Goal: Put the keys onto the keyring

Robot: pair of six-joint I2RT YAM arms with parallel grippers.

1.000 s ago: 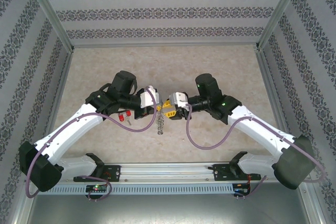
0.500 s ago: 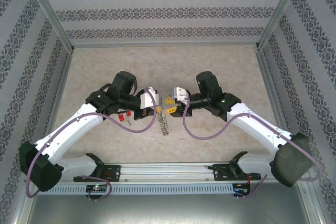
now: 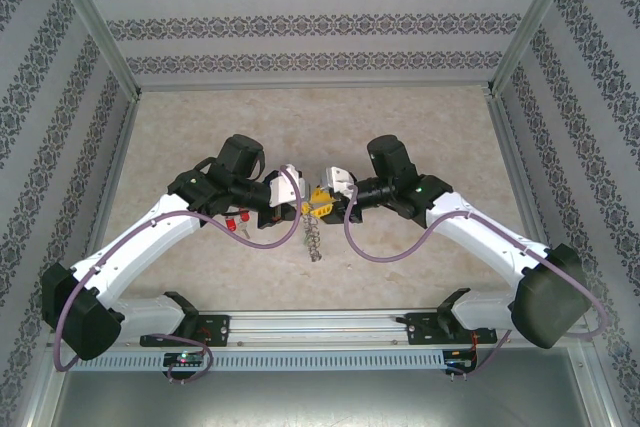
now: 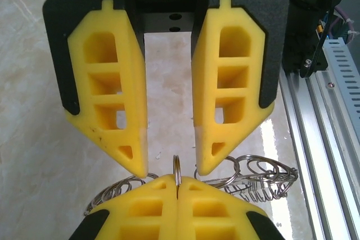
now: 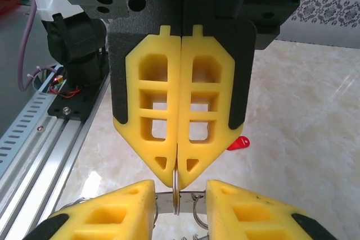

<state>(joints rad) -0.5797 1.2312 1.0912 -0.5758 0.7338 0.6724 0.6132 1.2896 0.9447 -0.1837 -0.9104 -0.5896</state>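
Note:
My left gripper [image 4: 176, 180] is shut on the keyring [image 4: 176, 166], pinching a thin silver ring that stands edge-on above its tips. A bunch of linked silver loops [image 3: 312, 237] hangs below it over the table. My right gripper [image 5: 180, 192] faces the left gripper [image 5: 176, 179] tip to tip. It is open, with one finger on each side of the pinched keyring [image 5: 176, 196] and a gap on both sides. The keys [image 3: 237, 224], red-headed, lie on the table under the left arm. One red head [image 5: 238, 143] shows behind the left fingers.
An aluminium rail [image 3: 320, 332] runs along the near edge of the marble-look table [image 3: 420, 127]. Patterned walls [image 3: 320, 27] and metal posts close in the back and sides. The purple cables [image 3: 375, 252] loop under both wrists.
The right gripper drew back to the right half a second ago and has now come back up to the left gripper's tips. The left gripper has stayed shut on the ring.

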